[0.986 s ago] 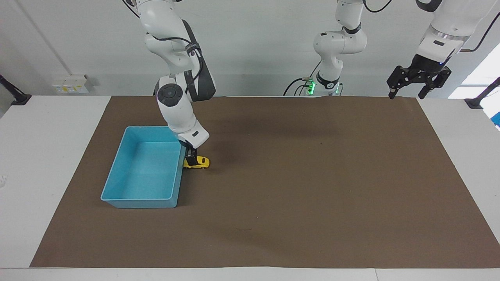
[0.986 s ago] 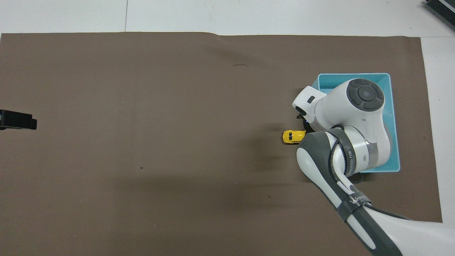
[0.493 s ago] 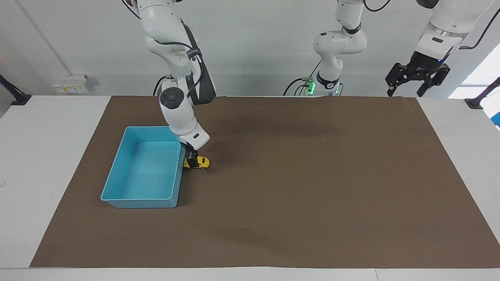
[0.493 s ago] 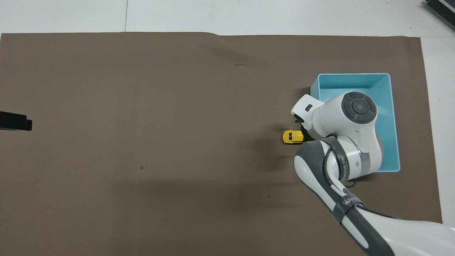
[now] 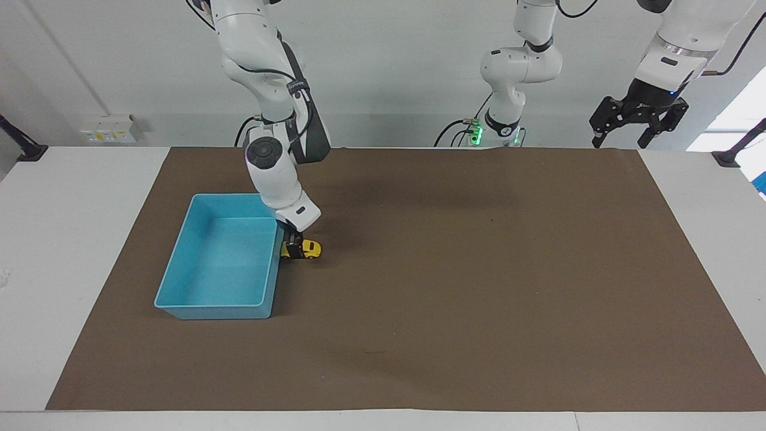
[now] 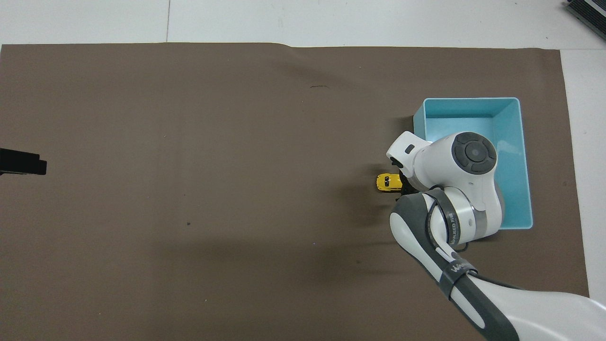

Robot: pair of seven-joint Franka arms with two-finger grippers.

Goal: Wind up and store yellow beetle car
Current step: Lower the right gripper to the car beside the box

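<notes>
A: Since the yellow beetle car (image 5: 304,249) is so tiny, how will it handle?

B: I judge it light, stiff and a little slippery — its rounded roof gives a poor hold, so take it across the flat sides. It stands on the brown mat (image 5: 455,287) of the worktop, just beside the blue tray (image 5: 179,281), toward the right arm's end.

A: And the end effectors?

B: The right end effector (image 5: 292,243) is down at the car's tray end, fingers spread wide, gripping nothing as far as I see. The left end effector (image 5: 623,137) waits — wide too, empty, over the mat's corner.
</notes>
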